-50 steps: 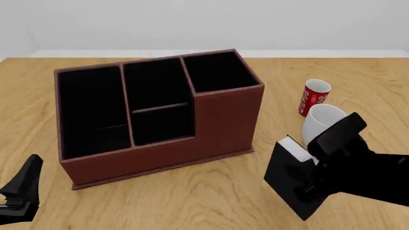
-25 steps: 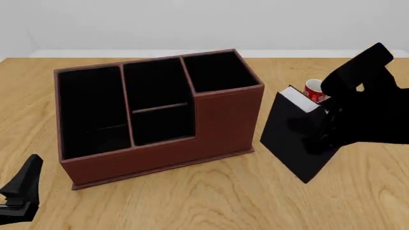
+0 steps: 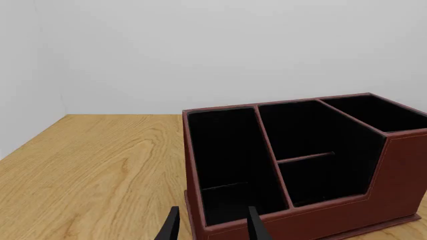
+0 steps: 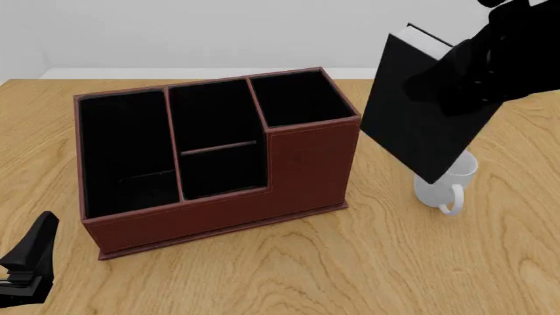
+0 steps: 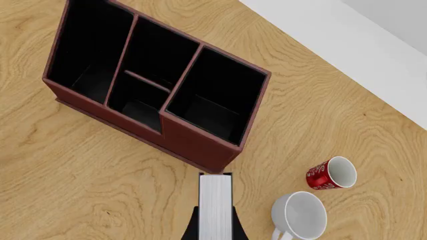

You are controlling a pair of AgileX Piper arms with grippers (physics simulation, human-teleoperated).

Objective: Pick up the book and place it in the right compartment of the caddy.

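My right gripper (image 4: 455, 75) is shut on the black book (image 4: 424, 125) and holds it high in the air, tilted, to the right of the caddy (image 4: 306, 174). The book's lower corner hangs in front of the white mug. In the right wrist view the book's white page edges (image 5: 215, 205) sit between my fingers (image 5: 193, 229), beside and just outside the caddy's front right corner (image 5: 200, 150). The right compartment (image 4: 298, 98) is open and holds nothing; it also shows in the right wrist view (image 5: 213, 102). My left gripper (image 4: 28, 266) is open and empty, low at the front left.
A white mug (image 4: 446, 184) stands on the table right of the caddy, partly behind the book. A red cup (image 5: 331, 173) stands beside the mug (image 5: 299, 215); it is hidden in the front view. The left wrist view shows the caddy (image 3: 400, 170) ahead of my left gripper (image 3: 212, 231).
My right gripper has lifted the book from the table up to above the caddy's height. The book is still to the right of the caddy. The left arm has not moved.
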